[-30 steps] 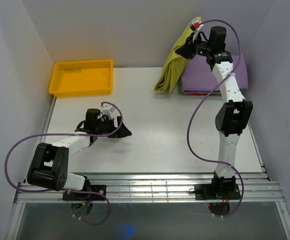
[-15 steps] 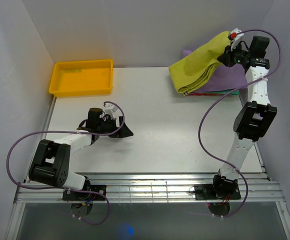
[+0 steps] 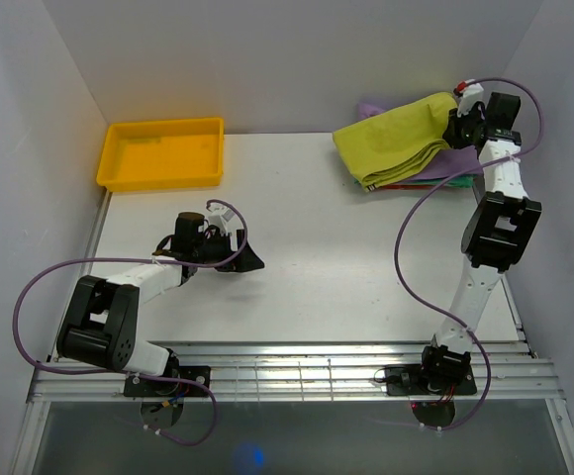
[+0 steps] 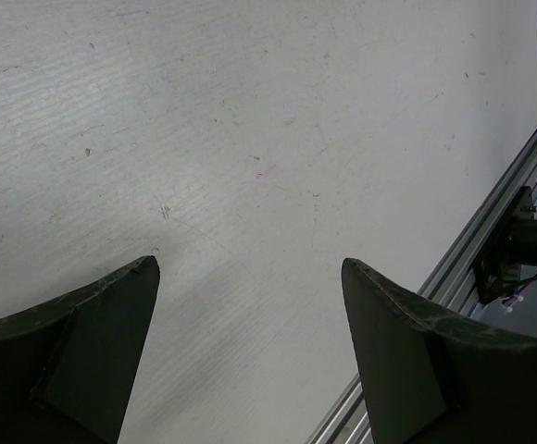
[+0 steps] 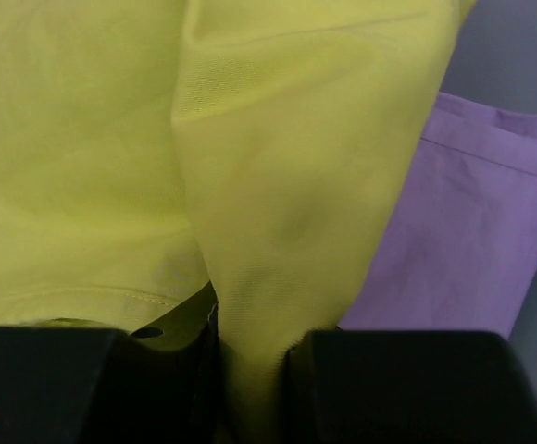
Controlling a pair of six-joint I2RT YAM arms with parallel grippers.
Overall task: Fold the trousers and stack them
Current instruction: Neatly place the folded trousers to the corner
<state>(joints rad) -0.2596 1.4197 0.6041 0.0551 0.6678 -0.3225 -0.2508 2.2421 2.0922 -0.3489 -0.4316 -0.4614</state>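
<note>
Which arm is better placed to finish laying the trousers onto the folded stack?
Right. The right pincer is shut on the trousers, holding them over the purple folded cloth at the far right. The left pincer is open, holding nothing, over bare table well away from them.

Soft, even overhead light keeps the bench (image 3: 317, 257) bright, with only faint shadows on it. A blue glint (image 3: 252, 457) shows at 6 o'clock in the top view. In the wrist views, the dark near fingers (image 4: 65, 370) look underexposed and slightly blurred.
</note>
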